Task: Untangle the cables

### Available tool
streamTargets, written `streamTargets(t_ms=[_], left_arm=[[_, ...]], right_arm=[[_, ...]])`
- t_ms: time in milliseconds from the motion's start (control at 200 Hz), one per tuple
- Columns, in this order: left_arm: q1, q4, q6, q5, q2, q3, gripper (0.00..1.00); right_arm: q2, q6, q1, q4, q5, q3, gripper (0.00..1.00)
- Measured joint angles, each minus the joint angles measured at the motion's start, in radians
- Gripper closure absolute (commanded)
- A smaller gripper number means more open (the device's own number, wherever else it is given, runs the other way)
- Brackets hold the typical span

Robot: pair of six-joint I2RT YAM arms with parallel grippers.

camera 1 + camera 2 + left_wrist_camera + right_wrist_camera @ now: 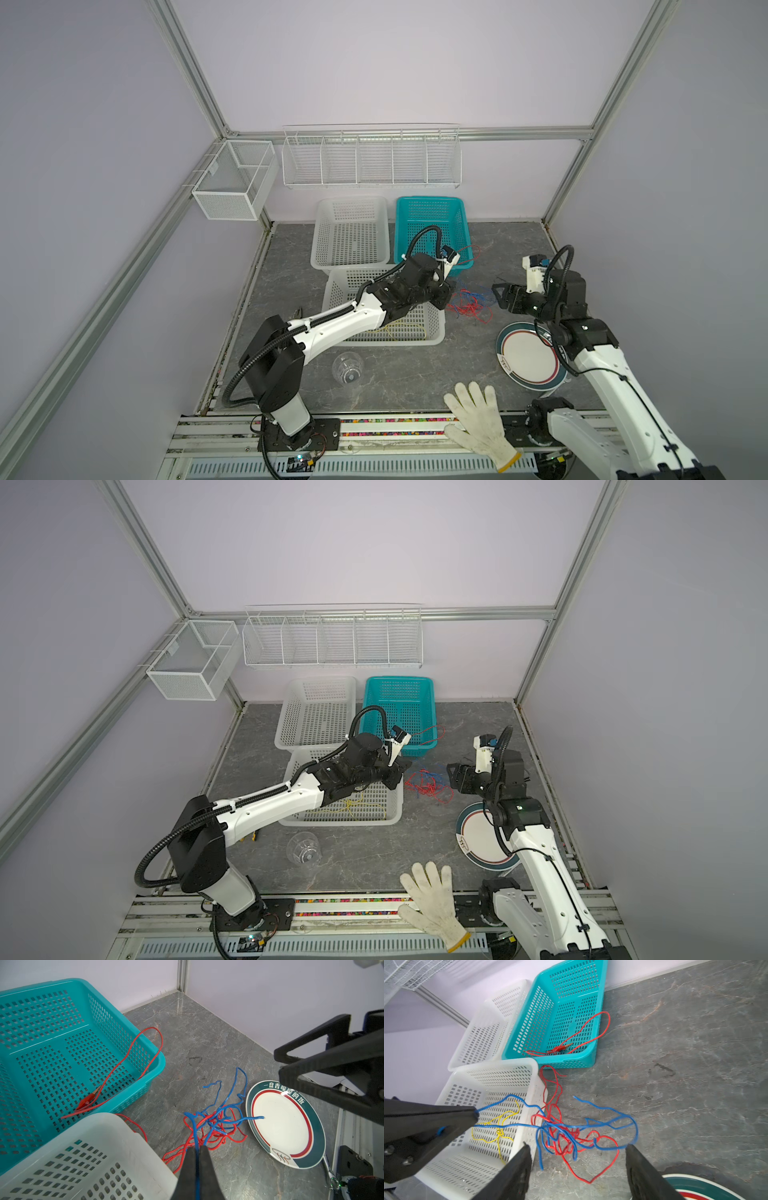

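**Cables** (216, 1121) — a red and blue knot on the tabletop, between the white basket (116, 1118) and the plate (318, 1136). A red strand (124, 1059) runs into the teal basket (158, 1057), and a yellow cable (497, 1131) lies in the white basket.

**Left claw** (198, 1148): clamped on a blue strand.

**Right claw** (578, 1145): jaws wide, holding nothing, poised over the knot.

**Hazard** — pulling the blue strand while the red is unpinned would likely drag the whole knot and tighten it.

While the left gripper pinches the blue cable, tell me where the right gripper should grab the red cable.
Take the red cable at its heart-shaped outer loop, the one nearest the plate. Come from above with the open right gripper, jaws across the strand. The loop's tip lies flat and alone there, outside the knot with the blue cable that the left gripper holds.
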Motion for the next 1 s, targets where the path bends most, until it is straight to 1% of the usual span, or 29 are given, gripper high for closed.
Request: streamTargets(t_ms=[210, 355, 490, 885, 1000], left_arm=[[-0.034, 0.006, 0.071, 0.009, 0.0, 0.0, 1.0], [-0.037, 0.013, 0.105, 0.006, 0.0, 0.0, 1.0], [-0.036, 0.012, 0.133, -0.005, 0.0, 0.004, 1.0], [-0.036, 0.027, 0.172, 0.027, -0.017, 0.007, 1.0], [-0.036, 0.062, 0.177, 0.037, -0.041, 0.006, 1.0]], right_arm=[[0.116, -0.023, 0.061, 0.013, -0.024, 0.036, 0.21], [0.2, -0.042, 0.09, 0.013, -0.024, 0.061, 0.19], [0.242, -0.06, 0.119, 0.011, -0.019, 0.065, 0.18], [0.376, -0.075, 0.146, 0.006, 0.079, 0.074, 0.18], [0.42, -0.074, 0.151, 0.005, 0.111, 0.077, 0.18]])
